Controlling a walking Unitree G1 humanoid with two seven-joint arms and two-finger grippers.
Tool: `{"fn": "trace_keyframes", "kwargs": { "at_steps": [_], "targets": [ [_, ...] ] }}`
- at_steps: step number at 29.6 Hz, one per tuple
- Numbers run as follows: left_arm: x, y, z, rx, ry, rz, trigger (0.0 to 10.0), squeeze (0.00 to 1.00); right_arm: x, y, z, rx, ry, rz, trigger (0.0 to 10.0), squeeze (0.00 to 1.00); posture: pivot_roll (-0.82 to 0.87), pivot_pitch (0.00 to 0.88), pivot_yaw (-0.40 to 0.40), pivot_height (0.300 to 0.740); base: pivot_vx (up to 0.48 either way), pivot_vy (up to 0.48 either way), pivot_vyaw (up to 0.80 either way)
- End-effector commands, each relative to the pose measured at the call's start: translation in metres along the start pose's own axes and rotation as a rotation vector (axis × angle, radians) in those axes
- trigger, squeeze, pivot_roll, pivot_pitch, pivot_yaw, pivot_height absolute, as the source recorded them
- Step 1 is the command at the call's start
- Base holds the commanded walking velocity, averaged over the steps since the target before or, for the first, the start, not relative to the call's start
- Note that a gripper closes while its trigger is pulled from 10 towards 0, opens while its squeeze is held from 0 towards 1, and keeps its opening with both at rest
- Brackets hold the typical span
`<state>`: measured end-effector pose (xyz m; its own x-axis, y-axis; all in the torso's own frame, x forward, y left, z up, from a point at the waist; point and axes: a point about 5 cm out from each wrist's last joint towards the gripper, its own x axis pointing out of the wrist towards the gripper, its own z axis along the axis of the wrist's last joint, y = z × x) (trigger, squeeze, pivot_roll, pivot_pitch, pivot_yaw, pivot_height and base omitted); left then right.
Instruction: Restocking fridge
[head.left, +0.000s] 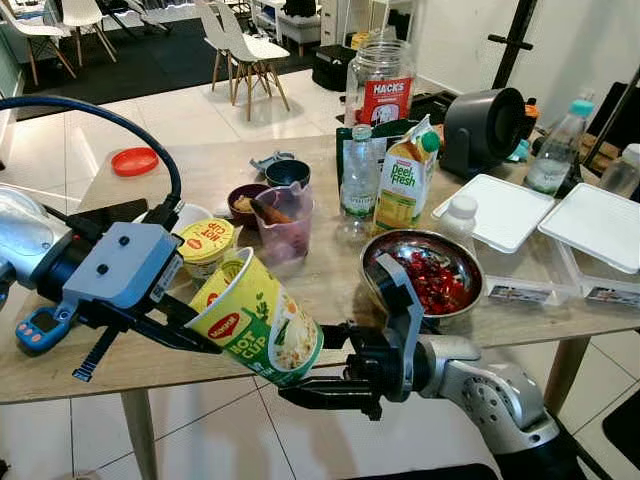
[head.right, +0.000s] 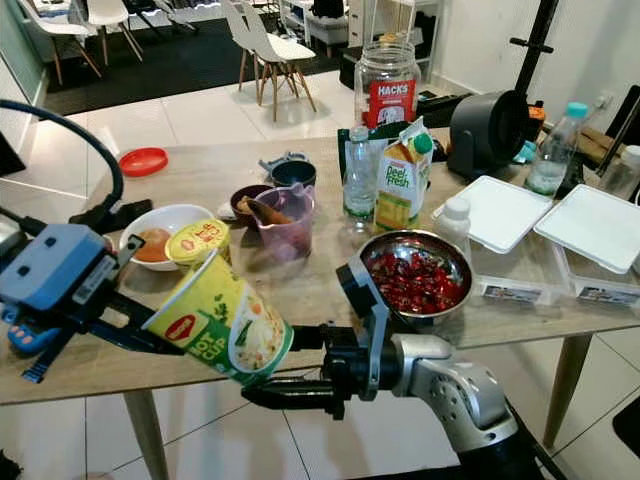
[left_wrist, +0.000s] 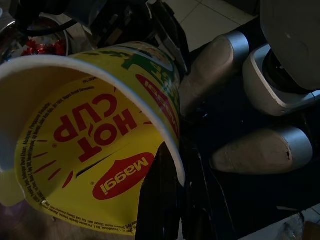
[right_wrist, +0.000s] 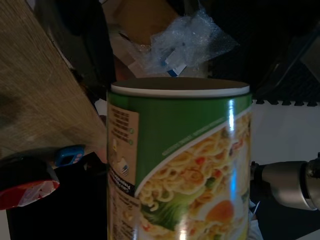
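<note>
The left gripper (head.left: 195, 335) has its fingers clenched on a yellow-green noodle cup (head.left: 258, 320), held tilted in the air just off the near edge of the wooden bench (head.left: 330, 290). The right gripper (head.left: 325, 375) sits at the cup's base, at about four o'clock from it; whether its fingers grip the cup cannot be told. A steel bowl of red-wrapped candies (head.left: 428, 275) stands on the bench at two o'clock from the cup.

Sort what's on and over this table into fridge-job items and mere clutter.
Job items: noodle cup held by left gripper, right gripper at its base; juice carton; water bottle; candy bowl.

Clutter: red lid; candy jar; speaker.
</note>
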<state>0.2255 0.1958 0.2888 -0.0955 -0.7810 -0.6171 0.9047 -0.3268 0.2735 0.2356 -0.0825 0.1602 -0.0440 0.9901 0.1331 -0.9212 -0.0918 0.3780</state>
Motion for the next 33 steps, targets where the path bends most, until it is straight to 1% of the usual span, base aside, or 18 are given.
{"fn": "trace_keyframes", "kwargs": {
  "at_steps": [1,5,10,11,12,13,15,17,18,19,21,22,25,27,29,30,32,33],
  "targets": [
    [0.0,-0.001,-0.002,-0.018,-0.006,-0.007,0.0,0.0,0.002,0.003,0.0,-0.03,0.031,0.023,10.0,1.0,-0.02,0.0,0.027,0.74,0.0,0.0,0.0],
    [0.0,-0.001,-0.002,-0.018,-0.007,-0.009,0.0,0.0,0.0,0.003,0.0,-0.037,0.044,0.019,10.0,1.0,-0.02,0.0,0.027,0.74,0.0,0.0,0.0],
    [0.002,-0.003,-0.001,-0.023,-0.008,-0.027,0.0,0.0,-0.009,0.001,0.008,-0.09,0.085,-0.01,10.0,1.0,-0.01,0.0,0.031,0.74,0.0,0.0,0.0],
    [0.002,-0.003,-0.001,-0.026,-0.006,-0.034,0.0,0.0,-0.013,-0.001,0.012,-0.122,0.11,-0.033,10.0,0.66,-0.01,0.0,0.032,0.74,0.0,0.0,0.0],
    [0.002,-0.004,-0.001,-0.034,-0.004,-0.043,0.0,0.0,-0.019,-0.004,0.018,-0.157,0.138,-0.065,10.0,0.0,-0.01,0.0,0.036,0.74,0.0,0.0,0.0],
    [0.002,-0.004,-0.001,-0.034,-0.004,-0.043,0.0,0.0,-0.019,-0.004,0.018,-0.157,0.138,-0.065,10.0,0.0,-0.01,0.0,0.036,0.74,0.0,0.0,0.0],
    [0.003,-0.005,-0.002,-0.046,0.001,-0.052,0.0,0.0,-0.027,-0.008,0.027,-0.205,0.169,-0.112,10.0,0.0,-0.01,0.0,0.036,0.74,0.0,0.0,0.0],
    [0.005,-0.007,-0.007,-0.073,0.012,-0.061,0.0,0.0,-0.038,-0.017,0.035,-0.285,0.243,-0.22,10.0,0.0,-0.01,0.0,0.039,0.74,0.0,0.0,0.0],
    [0.005,-0.007,-0.007,-0.073,0.012,-0.061,0.0,0.0,-0.038,-0.017,0.035,-0.285,0.243,-0.22,10.0,0.0,-0.01,0.0,0.039,0.74,0.0,0.0,0.0],
    [0.006,-0.007,-0.009,-0.083,0.015,-0.064,0.0,0.0,-0.041,-0.02,0.038,-0.309,0.268,-0.256,10.0,0.0,-0.01,0.0,0.039,0.74,0.0,0.0,0.0],
    [0.006,-0.007,-0.009,-0.083,0.015,-0.064,0.0,0.0,-0.041,-0.02,0.038,-0.309,0.268,-0.256,10.0,0.0,-0.01,0.0,0.039,0.74,0.0,0.0,0.0],
    [0.008,-0.008,-0.012,-0.096,0.023,-0.067,0.0,0.0,-0.044,-0.024,0.039,-0.331,0.289,-0.292,10.0,0.0,-0.01,0.002,0.042,0.74,0.0,0.0,0.0],
    [0.011,-0.011,-0.022,-0.137,0.063,-0.078,0.0,0.0,-0.052,-0.026,0.039,-0.331,0.312,-0.326,10.0,0.0,-0.01,0.006,0.045,0.74,0.0,0.0,0.0],
    [0.011,-0.011,-0.022,-0.137,0.063,-0.078,0.0,0.0,-0.052,-0.026,0.039,-0.331,0.312,-0.326,10.0,0.0,-0.01,0.006,0.045,0.74,0.0,0.0,0.0],
    [0.011,-0.011,-0.037,-0.177,0.126,-0.065,0.0,0.0,-0.06,-0.02,0.041,-0.312,0.321,-0.317,10.0,0.0,0.0,0.013,0.054,0.74,0.0,0.0,0.0],
    [0.011,-0.011,-0.037,-0.177,0.126,-0.065,0.0,0.0,-0.06,-0.02,0.041,-0.312,0.321,-0.317,10.0,0.0,0.0,0.013,0.054,0.74,0.0,0.0,0.0],
    [0.012,-0.008,-0.05,-0.194,0.18,-0.032,0.0,0.0,-0.065,-0.017,0.043,-0.306,0.338,-0.308,10.0,0.0,0.0,0.015,0.054,0.74,0.0,0.0,0.0],
    [0.012,-0.006,-0.055,-0.196,0.202,-0.011,0.7,0.0,-0.066,-0.017,0.042,-0.298,0.341,-0.303,10.0,0.0,0.0,0.017,0.054,0.74,0.0,0.0,0.0]
  ]
}}
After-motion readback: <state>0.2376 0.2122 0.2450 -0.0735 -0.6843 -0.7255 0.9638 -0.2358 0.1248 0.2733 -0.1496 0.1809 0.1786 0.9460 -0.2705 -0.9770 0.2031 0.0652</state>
